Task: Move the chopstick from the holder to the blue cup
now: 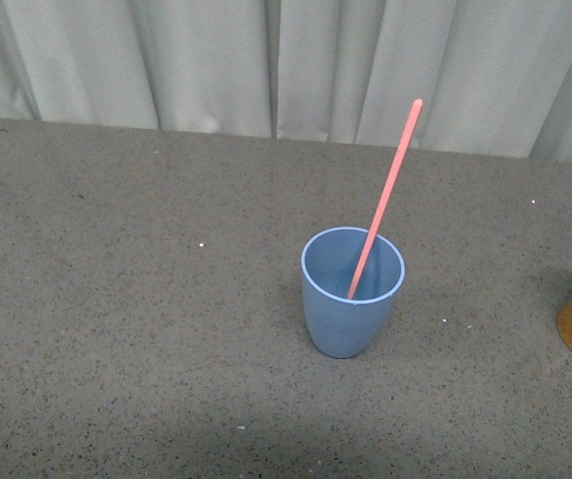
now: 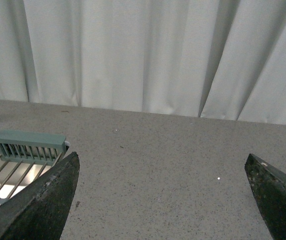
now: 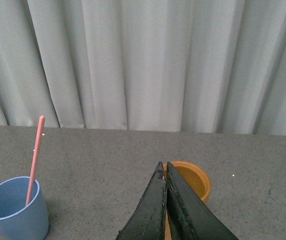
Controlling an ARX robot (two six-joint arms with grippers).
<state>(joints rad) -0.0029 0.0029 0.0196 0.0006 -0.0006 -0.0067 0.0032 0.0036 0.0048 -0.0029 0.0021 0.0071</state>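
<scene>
— Where's the chopstick (image 1: 385, 200)?
— Standing in the blue cup (image 1: 350, 299), top leaning toward one o'clock.
— Grippers?
— Left gripper (image 2: 160, 200) spread wide; right gripper (image 3: 165, 172) pinched closed, empty, above the holder (image 3: 195, 182).

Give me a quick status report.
Left claw open, empty. Right claw shut, empty. Chopstick leaning in blue cup. Nothing in the way.

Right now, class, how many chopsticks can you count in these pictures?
1. The coral-red chopstick stands tilted inside the blue cup. The wooden holder shows none, though the right gripper hides part of its inside.
</scene>
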